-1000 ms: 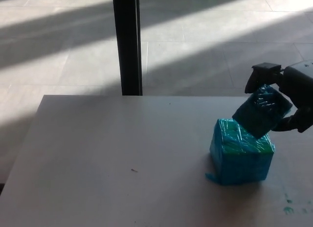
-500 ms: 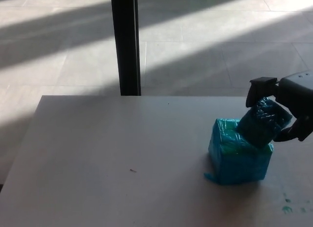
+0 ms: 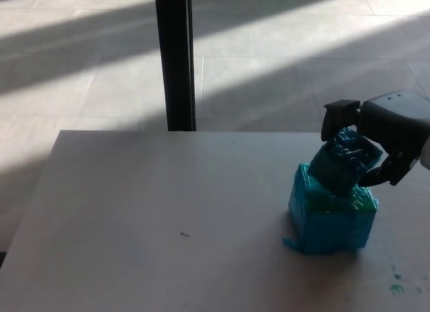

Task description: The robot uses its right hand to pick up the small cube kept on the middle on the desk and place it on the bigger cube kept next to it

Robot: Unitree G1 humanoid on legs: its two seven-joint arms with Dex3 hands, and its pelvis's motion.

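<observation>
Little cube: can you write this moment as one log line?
right hand: holding little cube | little cube: tilted, on big cube | left hand: unseen

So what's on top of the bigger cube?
The small cube, tilted and gripped by the right hand, sits over the bigger cube. Their contact is hidden.

Beyond the pale desk (image 3: 154,211), a black post (image 3: 175,56) rises from a tiled floor (image 3: 80,63) striped with sunlight.
</observation>
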